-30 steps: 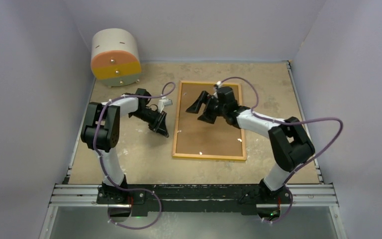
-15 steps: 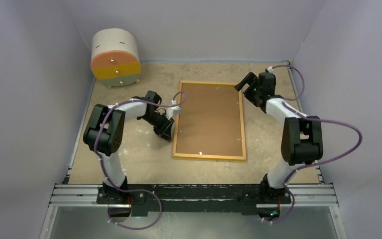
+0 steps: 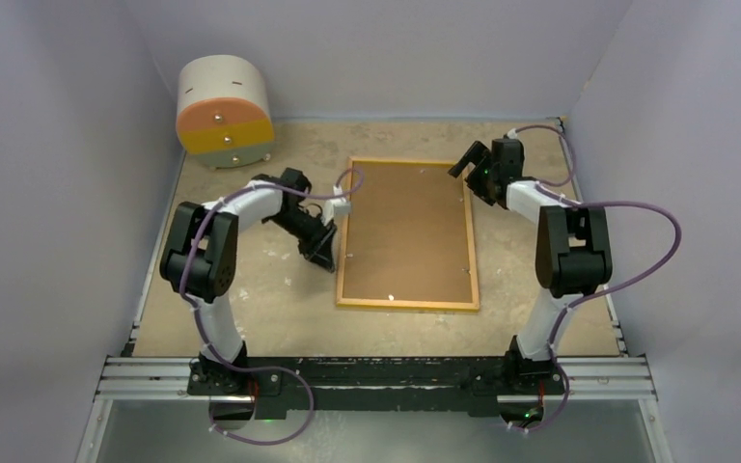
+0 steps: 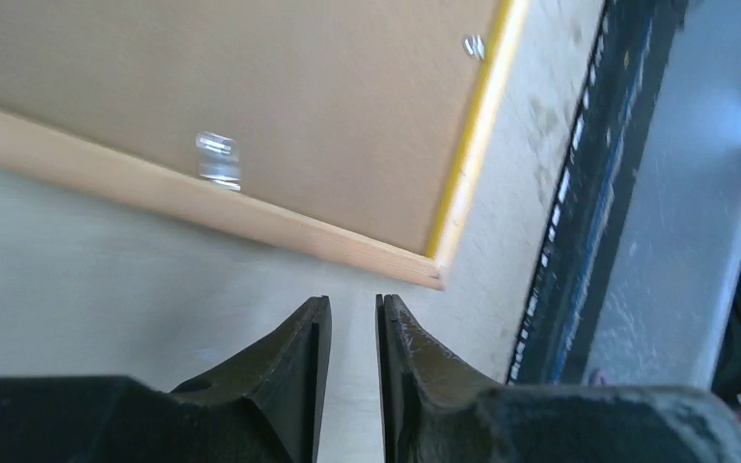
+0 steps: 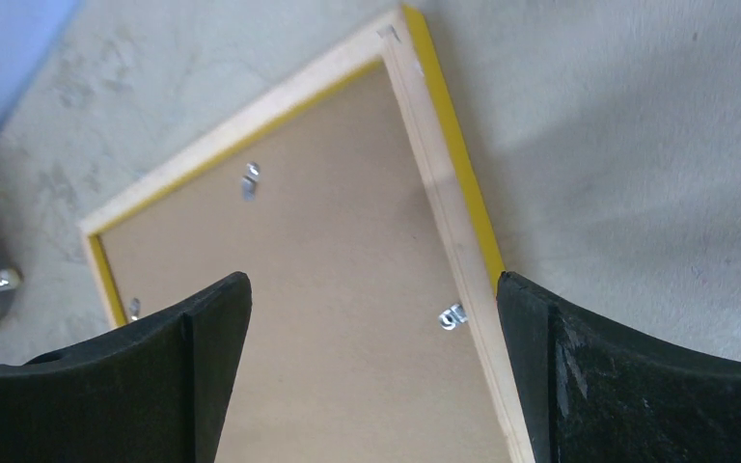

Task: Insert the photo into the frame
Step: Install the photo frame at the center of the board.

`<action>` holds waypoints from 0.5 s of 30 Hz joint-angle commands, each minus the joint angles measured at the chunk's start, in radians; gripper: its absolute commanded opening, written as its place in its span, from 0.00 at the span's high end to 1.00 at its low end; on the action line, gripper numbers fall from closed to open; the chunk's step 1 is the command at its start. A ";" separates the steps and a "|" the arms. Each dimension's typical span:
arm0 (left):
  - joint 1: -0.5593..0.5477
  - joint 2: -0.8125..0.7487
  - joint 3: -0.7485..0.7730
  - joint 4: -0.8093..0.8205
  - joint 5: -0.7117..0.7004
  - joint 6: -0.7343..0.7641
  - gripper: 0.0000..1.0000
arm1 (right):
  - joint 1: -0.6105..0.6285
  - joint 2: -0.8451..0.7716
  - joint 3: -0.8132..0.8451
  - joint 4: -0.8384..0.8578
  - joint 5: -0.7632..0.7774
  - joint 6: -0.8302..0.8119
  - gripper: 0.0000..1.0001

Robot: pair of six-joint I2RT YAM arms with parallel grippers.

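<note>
edging nearer than a second ago, the left end effector [image 3: 323, 258] is hanging just beside the left rim of the frame [image 3: 405, 305], fingers slightly parted, gripping nothing. the yellow frame is lying face down on the middle of the surface [image 3: 260, 318], holding a brown backing board [image 3: 405, 231]. farther back, the right end effector [image 3: 470, 162], having swung off the board, is hovering wide apart and released over the far-right corner.

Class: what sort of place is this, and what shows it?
Probably a robotics lab test cell: left arm and right arm bolted to a rail, a scuffed table boxed in by plain walls.
</note>
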 commanded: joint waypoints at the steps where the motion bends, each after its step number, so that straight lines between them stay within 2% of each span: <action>1: 0.142 0.063 0.237 0.008 0.106 -0.046 0.71 | 0.013 -0.095 0.053 0.066 0.033 0.031 0.02; 3: 0.158 0.134 0.348 0.095 0.082 -0.205 0.60 | 0.034 -0.102 0.058 0.103 0.003 0.068 0.03; 7: 0.146 0.272 0.495 0.231 0.074 -0.389 0.46 | 0.107 -0.062 0.107 0.120 -0.047 0.089 0.05; 11: 0.136 0.401 0.641 0.248 0.058 -0.468 0.44 | 0.179 -0.006 0.133 0.150 -0.091 0.097 0.06; 15: 0.128 0.471 0.713 0.265 -0.018 -0.514 0.45 | 0.211 0.045 0.142 0.188 -0.140 0.129 0.08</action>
